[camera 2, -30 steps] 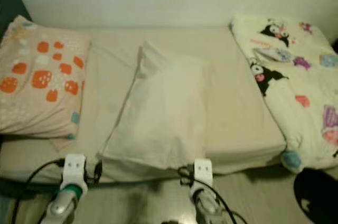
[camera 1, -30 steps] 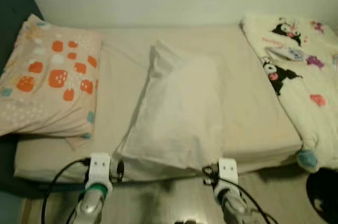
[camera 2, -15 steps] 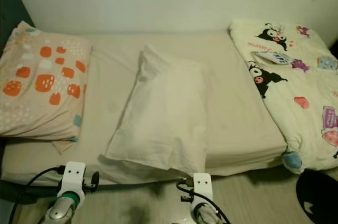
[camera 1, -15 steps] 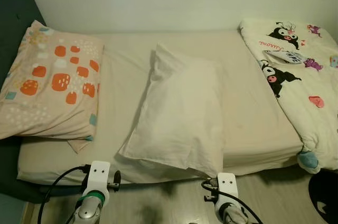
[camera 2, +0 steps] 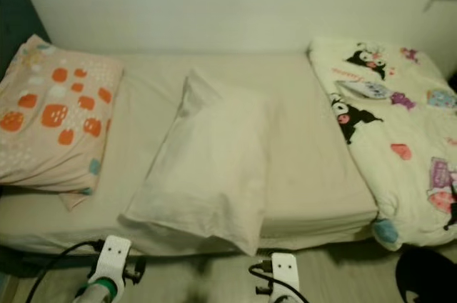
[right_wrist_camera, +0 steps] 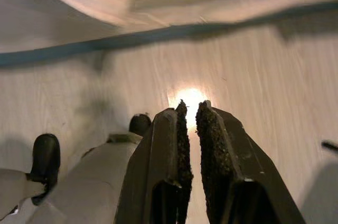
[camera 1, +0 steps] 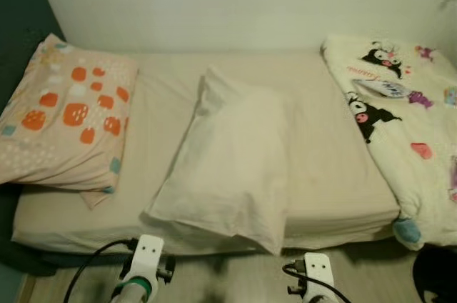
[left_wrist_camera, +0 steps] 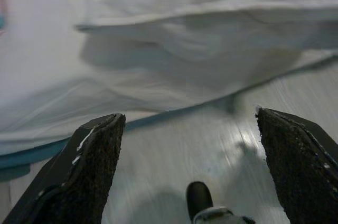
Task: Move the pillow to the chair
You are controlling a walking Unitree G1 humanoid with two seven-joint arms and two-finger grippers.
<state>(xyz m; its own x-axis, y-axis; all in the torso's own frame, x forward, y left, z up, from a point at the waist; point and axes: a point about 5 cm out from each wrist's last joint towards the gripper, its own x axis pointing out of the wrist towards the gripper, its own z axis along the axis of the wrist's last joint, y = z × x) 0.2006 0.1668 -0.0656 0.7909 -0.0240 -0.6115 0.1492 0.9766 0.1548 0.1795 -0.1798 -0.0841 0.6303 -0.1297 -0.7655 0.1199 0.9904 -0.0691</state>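
Note:
A plain white pillow [camera 1: 228, 160] lies on the middle of the bed [camera 1: 335, 160], one near corner hanging over the mattress edge. Both arms are low in front of the bed, just short of that edge. My left gripper [left_wrist_camera: 190, 123] is open, its fingers [left_wrist_camera: 90, 166] spread wide, and it faces the pillow's near edge [left_wrist_camera: 211, 28] above the floor. My right gripper [right_wrist_camera: 190, 109] is shut with nothing between its fingers, and it points down at the wood floor below the bed edge.
An orange-spotted pillow [camera 1: 64, 121] rests at the bed's left end. A cream blanket with cartoon prints [camera 1: 400, 110] covers the right end. A dark round object [camera 1: 435, 274] sits on the floor at the right. A pale wall runs behind the bed.
The camera has shifted a little. Both wrists sit lower in the picture, farther from the pillow's near edge. The pillow has stayed in place.

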